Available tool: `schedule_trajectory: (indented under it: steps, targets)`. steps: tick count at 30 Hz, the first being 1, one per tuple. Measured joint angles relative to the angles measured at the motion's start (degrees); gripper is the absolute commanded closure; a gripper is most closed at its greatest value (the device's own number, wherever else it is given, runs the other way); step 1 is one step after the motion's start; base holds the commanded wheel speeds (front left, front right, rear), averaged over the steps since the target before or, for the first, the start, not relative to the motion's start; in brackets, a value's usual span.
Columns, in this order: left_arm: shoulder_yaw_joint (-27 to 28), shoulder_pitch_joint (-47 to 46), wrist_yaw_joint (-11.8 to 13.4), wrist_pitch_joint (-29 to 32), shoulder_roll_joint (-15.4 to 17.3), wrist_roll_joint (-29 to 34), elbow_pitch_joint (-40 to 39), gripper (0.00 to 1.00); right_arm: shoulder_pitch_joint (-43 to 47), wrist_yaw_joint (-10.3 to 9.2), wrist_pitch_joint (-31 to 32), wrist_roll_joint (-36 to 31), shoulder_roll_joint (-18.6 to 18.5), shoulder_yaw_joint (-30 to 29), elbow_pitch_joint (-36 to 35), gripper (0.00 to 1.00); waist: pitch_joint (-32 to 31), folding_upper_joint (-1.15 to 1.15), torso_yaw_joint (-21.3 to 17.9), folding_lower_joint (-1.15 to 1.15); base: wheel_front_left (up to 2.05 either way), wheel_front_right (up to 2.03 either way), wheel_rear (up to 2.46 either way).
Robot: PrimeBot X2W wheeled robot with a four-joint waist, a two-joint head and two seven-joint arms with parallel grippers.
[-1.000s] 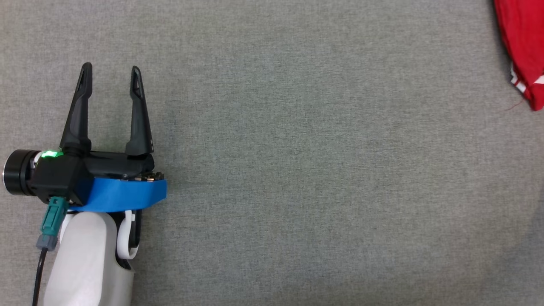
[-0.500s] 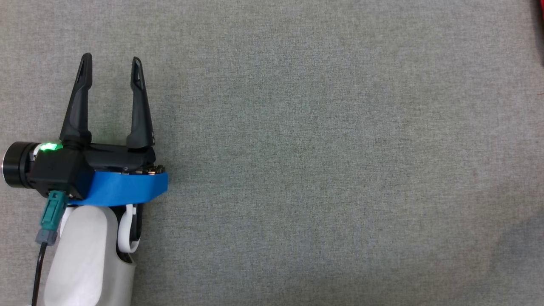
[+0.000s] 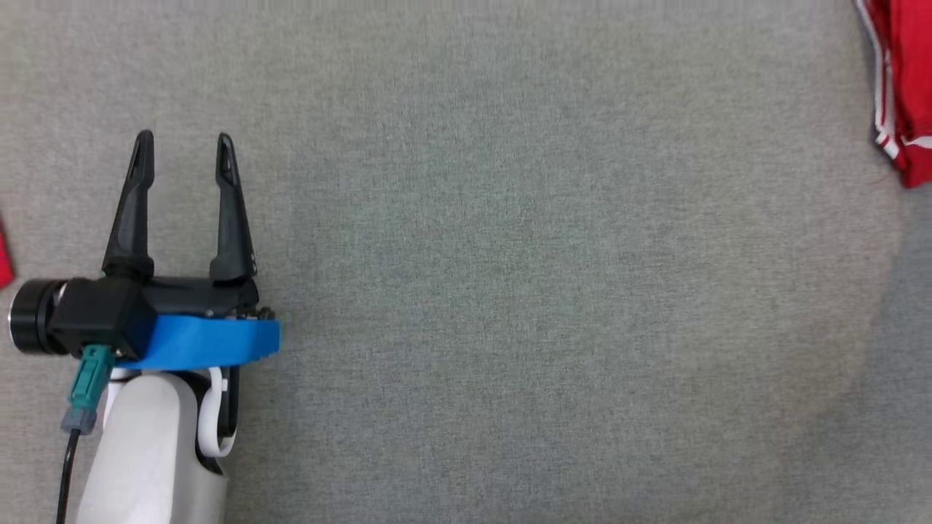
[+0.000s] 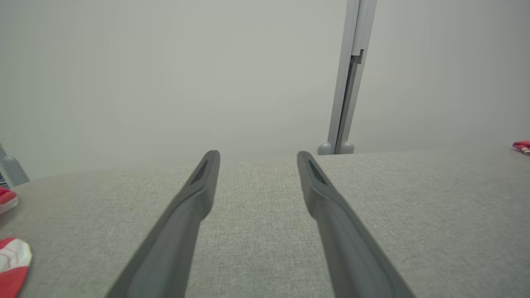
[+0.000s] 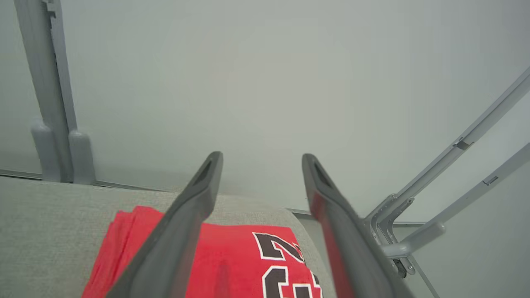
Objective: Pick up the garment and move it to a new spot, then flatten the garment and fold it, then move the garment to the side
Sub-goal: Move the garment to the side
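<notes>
The garment is a red jersey with white trim, lying at the far right edge of the grey cloth-covered table. In the right wrist view it lies folded, black-and-white numerals up, close to the table's corner. My right gripper is moving well above it, open, with nothing between the fingers. My left gripper stands open and empty over bare table at the left. Its wrist view shows the open fingers and a sliver of the garment far off at the right.
Other red-and-white cloth lies at the table's left edge, seen as a red scrap in the head view. Grey frame posts and slanted metal struts stand beyond the table's far edge and right corner.
The whole head picture has shifted, so the camera moved. The garment's edge nearly left the picture half a second ago and is back at the top right. The left gripper stays open.
</notes>
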Motion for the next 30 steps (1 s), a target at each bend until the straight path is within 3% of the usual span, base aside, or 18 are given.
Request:
schedule_trajectory:
  steps: [17,30]
  targets:
    - [3.0,9.4,0.1,0.0,-1.1,-1.6,2.8,0.00,18.7,-0.01,-1.2,7.7,12.3,11.4,-21.4,0.00,-14.1,0.00,-0.9,-0.01,0.00,0.00,0.00]
    - [3.8,14.1,-0.6,0.0,-1.5,-2.1,4.7,0.00,34.0,-0.01,-1.2,10.7,19.7,15.0,-29.8,0.00,-22.4,0.00,-0.8,-0.01,0.00,0.00,0.00]
